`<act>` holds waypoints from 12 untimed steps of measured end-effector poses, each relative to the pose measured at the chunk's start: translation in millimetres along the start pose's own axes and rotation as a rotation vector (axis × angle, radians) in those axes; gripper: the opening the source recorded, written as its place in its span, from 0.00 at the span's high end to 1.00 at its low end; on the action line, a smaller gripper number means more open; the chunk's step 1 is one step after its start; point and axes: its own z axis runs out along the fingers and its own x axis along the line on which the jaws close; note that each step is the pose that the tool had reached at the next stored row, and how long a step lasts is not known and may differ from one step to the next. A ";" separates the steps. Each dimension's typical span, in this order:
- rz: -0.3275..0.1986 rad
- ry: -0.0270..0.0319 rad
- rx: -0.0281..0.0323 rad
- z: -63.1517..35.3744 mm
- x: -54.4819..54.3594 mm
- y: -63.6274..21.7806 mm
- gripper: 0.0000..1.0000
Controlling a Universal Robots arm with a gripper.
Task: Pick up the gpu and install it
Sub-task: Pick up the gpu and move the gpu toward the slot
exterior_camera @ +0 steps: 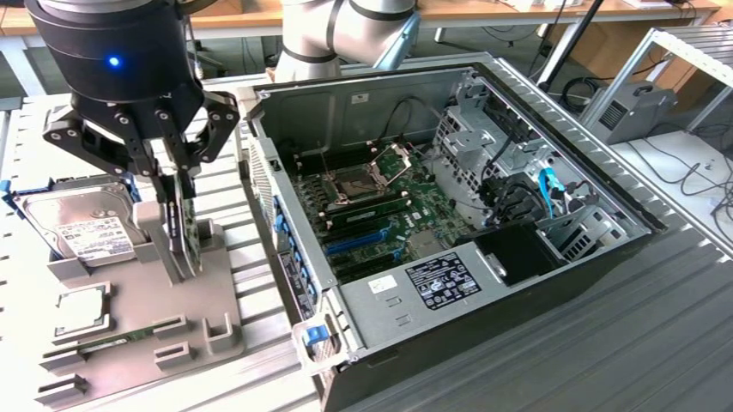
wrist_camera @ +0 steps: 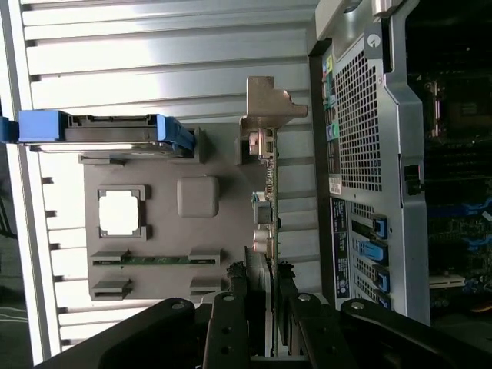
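Observation:
The gpu point(exterior_camera: 188, 230) stands on edge at the grey parts holder point(exterior_camera: 143, 296), left of the open computer case point(exterior_camera: 458, 215) in the exterior view. In the wrist view the gpu point(wrist_camera: 267, 201) appears edge-on as a thin green board with its silver end bracket point(wrist_camera: 265, 108) at the far end. My gripper point(exterior_camera: 172, 215) comes down from above with one finger on each side of the card and is shut on it. The black fingers point(wrist_camera: 231, 323) press both faces of the board near the gripper point(wrist_camera: 270, 307). I cannot tell whether the card's lower edge still sits in the holder.
The holder point(wrist_camera: 219, 157) also carries a hard drive point(exterior_camera: 82, 227) in a blue caddy point(wrist_camera: 108, 128), a square chip point(exterior_camera: 81, 309) and a memory stick point(exterior_camera: 115, 336). Inside the case, blue expansion slots point(exterior_camera: 355, 243) lie on the motherboard. The case's perforated rear wall point(wrist_camera: 361, 123) stands close beside the card.

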 end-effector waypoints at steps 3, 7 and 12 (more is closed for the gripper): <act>0.000 0.0000 0.0000 -0.6 0.0 0.0 0.74; 0.000 0.0000 0.0000 -1.4 0.0 0.0 0.74; 0.000 0.0000 0.0000 -2.3 -0.1 0.0 0.74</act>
